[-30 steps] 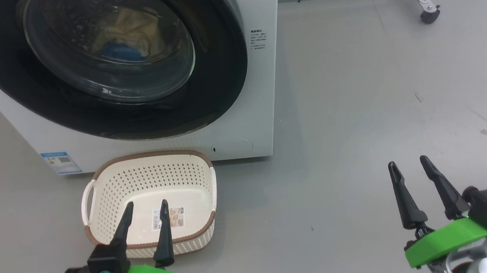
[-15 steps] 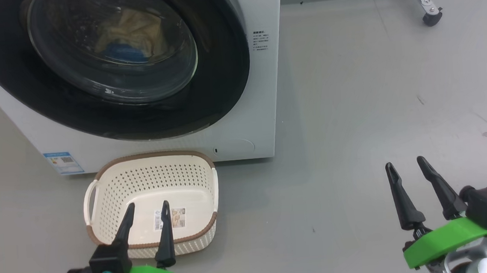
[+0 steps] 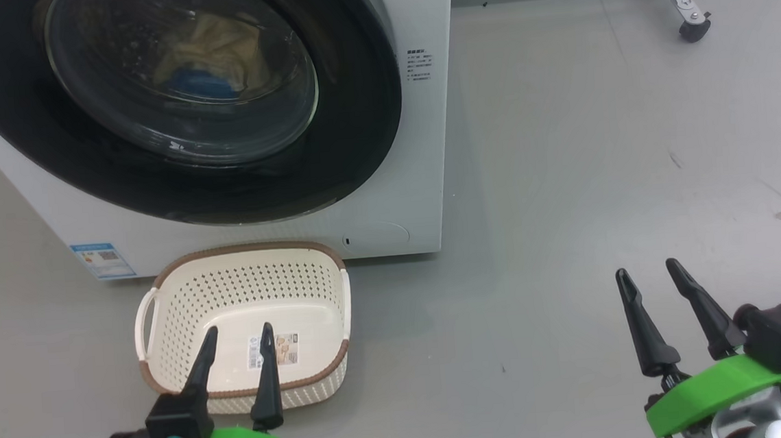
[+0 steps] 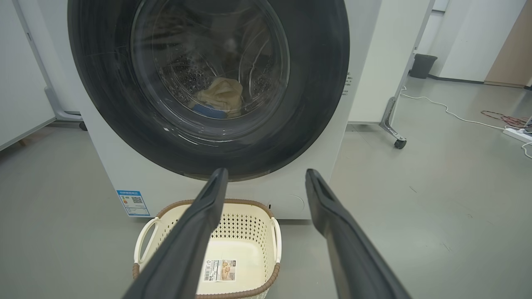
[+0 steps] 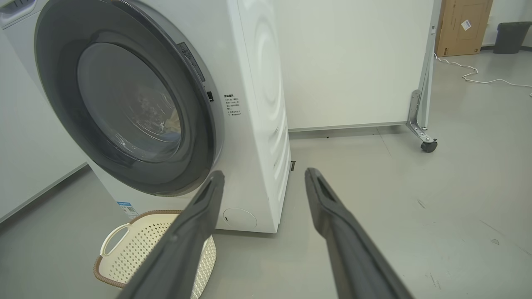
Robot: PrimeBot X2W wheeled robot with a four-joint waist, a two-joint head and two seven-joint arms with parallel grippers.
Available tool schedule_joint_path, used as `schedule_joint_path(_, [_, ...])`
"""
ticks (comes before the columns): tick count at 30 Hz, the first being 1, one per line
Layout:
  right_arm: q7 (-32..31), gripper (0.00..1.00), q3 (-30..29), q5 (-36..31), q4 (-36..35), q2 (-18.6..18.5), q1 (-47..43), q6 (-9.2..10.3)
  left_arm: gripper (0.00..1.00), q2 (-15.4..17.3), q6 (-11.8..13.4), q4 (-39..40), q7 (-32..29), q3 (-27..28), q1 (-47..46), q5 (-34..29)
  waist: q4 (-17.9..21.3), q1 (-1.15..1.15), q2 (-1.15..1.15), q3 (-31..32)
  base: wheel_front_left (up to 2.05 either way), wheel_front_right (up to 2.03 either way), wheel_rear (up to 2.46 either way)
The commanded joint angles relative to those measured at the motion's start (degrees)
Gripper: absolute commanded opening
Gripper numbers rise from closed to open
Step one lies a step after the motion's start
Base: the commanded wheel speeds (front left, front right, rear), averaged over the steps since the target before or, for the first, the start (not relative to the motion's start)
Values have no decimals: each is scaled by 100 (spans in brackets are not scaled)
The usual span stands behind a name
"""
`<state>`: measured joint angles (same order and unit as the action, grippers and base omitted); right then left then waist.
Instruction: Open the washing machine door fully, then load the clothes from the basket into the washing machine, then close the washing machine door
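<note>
Work looks finished: the clothes [image 3: 204, 60] lie inside the washing machine [image 3: 423, 175] behind the shut washing machine door [image 3: 350, 132], the basket [image 3: 244, 284] sits empty just before it, and the left gripper [image 3: 239, 329] and right gripper [image 3: 645, 268] hang empty, jaws apart.

At eleven o'clock the washing machine door [image 3: 355, 111] is shut, the clothes [image 3: 207, 60] showing through it; the basket [image 3: 241, 248] sits at seven.

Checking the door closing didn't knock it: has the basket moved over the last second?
No. The basket keeps its spot by the blue sticker on the washing machine; the camera shifted slightly.
</note>
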<state>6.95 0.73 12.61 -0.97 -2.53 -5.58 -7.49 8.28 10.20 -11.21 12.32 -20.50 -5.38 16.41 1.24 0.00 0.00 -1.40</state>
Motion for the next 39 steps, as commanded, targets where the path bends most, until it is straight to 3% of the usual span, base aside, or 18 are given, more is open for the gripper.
schedule_joint_path(1, [-7,100,143,33,-230,-35,147,0,100,98,38,154,52,185,-190,44,-2,0,0,4,0,0,0])
schedule_joint_path(4, [-17,100,160,62,-223,-35,144,0,100,108,81,141,71,185,-208,16,-12,0,0,12,0,0,0])
schedule_joint_path(5, [-16,0,24,33,4,1,-1,0,0,5,58,-11,15,-2,2,-3,-12,0,0,13,0,0,0])
schedule_joint_path(39, [-227,0,-2,2166,473,-113,280,0,0,-94,-416,-194,-401,594,-4,1979,-41,0,0,41,0,0,0])
